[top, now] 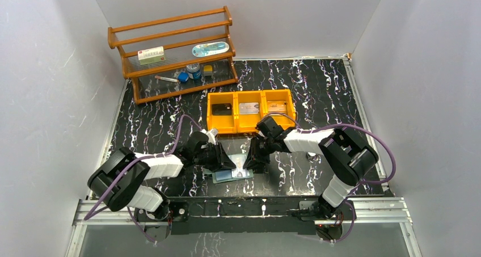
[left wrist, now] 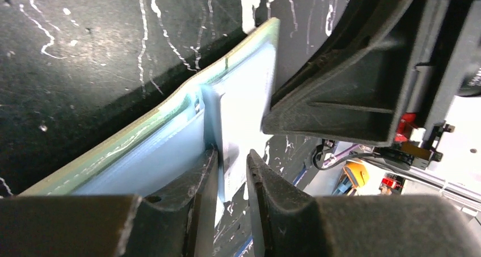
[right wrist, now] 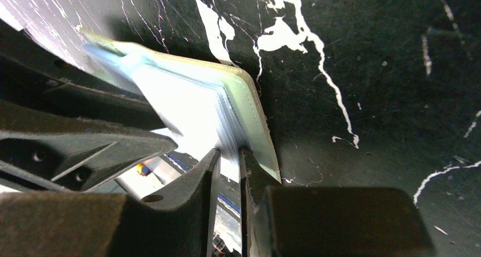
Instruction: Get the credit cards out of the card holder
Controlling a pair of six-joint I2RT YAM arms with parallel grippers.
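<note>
Card holder (top: 232,175) near front edge of bench (top: 317,87), between both arms. We see right fingers (right wrist: 207,177) pinching its pale leaf. Left fingers (left wrist: 204,183) straddle another leaf; we cannot tell grip. Orange bin (top: 249,93) just behind, credit cards (top: 248,108) inside. Wooden rack (top: 170,27) rear left, well apart. Box (top: 151,54) print unreadable.

Arms: 2, the left arm (top: 159,166) and right arm (top: 306,139), with white link shells between bulky black joints.
Cables: 1 purple cable (top: 177,133) looping along each arm.
Left tool (left wrist: 232,160): matte black, scuffed wedge fingers (left wrist: 198,189), small screw hole.
Right tool (right wrist: 227,155): matte black, triangular ribbing, small screw holes.
</note>
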